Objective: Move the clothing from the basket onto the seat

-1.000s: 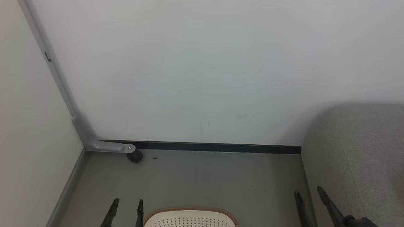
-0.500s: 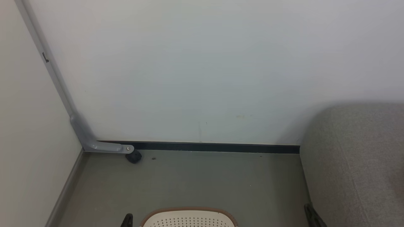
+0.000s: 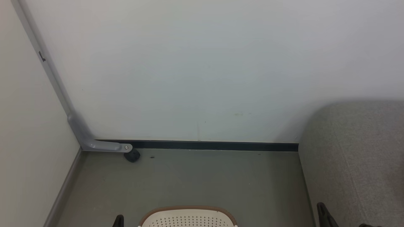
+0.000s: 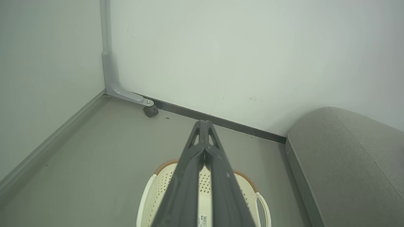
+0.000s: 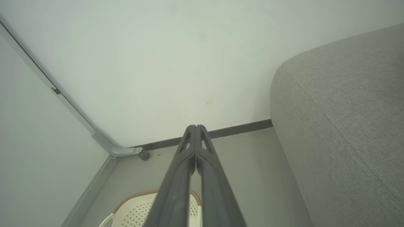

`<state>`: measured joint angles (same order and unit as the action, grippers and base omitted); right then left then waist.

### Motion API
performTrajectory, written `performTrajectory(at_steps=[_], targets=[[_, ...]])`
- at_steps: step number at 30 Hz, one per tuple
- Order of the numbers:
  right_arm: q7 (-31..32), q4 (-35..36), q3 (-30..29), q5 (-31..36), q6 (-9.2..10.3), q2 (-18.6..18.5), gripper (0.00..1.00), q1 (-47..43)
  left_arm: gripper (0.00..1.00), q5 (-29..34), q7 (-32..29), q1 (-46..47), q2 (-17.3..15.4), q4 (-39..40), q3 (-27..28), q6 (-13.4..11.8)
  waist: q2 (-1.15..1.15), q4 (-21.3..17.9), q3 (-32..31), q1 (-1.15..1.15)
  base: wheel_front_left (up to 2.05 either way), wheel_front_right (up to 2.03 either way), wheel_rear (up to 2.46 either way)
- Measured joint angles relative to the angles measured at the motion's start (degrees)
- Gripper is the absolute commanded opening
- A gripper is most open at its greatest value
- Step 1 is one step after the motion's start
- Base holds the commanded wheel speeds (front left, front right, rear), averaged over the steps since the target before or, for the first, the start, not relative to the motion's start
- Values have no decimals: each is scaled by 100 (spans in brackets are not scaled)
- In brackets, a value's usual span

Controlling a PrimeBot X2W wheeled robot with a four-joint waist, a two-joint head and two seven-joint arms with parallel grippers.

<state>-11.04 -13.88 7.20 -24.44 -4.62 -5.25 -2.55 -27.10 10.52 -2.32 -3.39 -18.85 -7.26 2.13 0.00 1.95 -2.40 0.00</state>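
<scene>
Left gripper point(image 4: 204, 123) and right gripper point(image 5: 195, 127) are both clenched on nothing near the basket point(image 3: 187, 218), which stands on the floor point(image 3: 205, 179) beside the seat point(image 3: 353, 157). The basket's contents are hidden (clothing likely light and limp; pinch a bunched fold).

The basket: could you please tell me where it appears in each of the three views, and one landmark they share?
Head view: basket at the bottom edge, centre, cut off by the frame.
Left wrist view: basket at bottom centre, partly behind the left fingers.
Right wrist view: basket at bottom left, cut off.
Shared landmark: the black caster at the wall's foot, beyond the basket.
</scene>
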Motion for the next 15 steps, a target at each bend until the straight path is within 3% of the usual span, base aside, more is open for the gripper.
performTrajectory(at_steps=[15], targets=[[350, -83, -289, -1259, -43, 60, 0, 119, 0, -1230, -343, 109, 13, 2, 236, 98, 0, -36, 45, 0, 0, 0, 0]])
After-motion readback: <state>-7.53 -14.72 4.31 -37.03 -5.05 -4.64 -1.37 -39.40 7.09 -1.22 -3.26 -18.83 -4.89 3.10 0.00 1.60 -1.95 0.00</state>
